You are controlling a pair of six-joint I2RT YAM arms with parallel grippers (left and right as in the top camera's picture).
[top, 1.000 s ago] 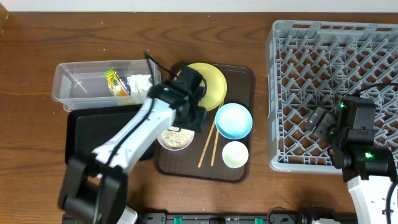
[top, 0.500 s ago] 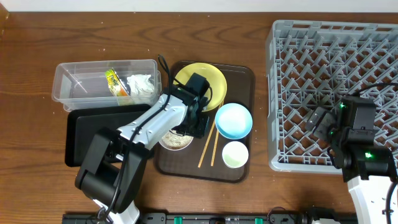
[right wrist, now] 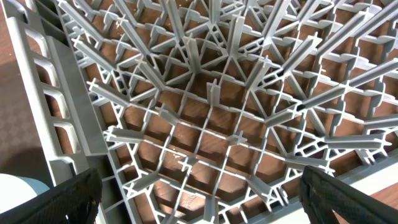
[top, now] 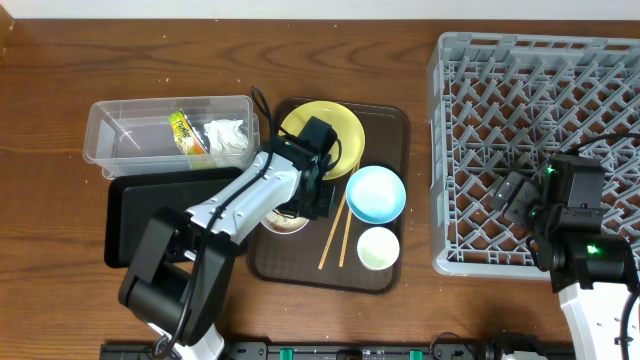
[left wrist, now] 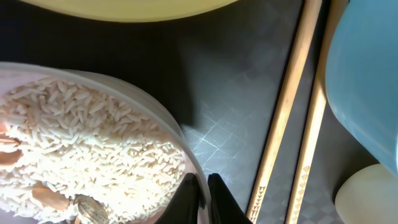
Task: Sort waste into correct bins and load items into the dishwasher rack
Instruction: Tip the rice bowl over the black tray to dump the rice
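Note:
My left gripper (top: 311, 201) (left wrist: 202, 186) is shut on the right rim of the white bowl (top: 281, 223) (left wrist: 181, 140), which holds rice-like scraps (left wrist: 87, 137) and sits on the brown serving tray (top: 392, 122). The arm hides much of the bowl from overhead. The yellow plate (top: 343, 135), light blue bowl (top: 375, 193), pale cup (top: 378, 248) and chopsticks (top: 334, 236) (left wrist: 290, 106) lie on the same tray. The yellow-green wrapper (top: 185, 134) and white napkin (top: 226, 134) lie in the clear tub (top: 120, 140). My right gripper (top: 514, 196) (right wrist: 202, 199) is open and empty over the grey rack (top: 540, 110).
The black tray (top: 140, 215) lies in front of the clear tub, left of the serving tray. The rack fills the right side of the table, and its pegs (right wrist: 211, 93) stand right under my right gripper. Bare wood table lies between serving tray and rack.
My left gripper has moved almost straight down and closed on the white bowl's rim. The right arm has not moved.

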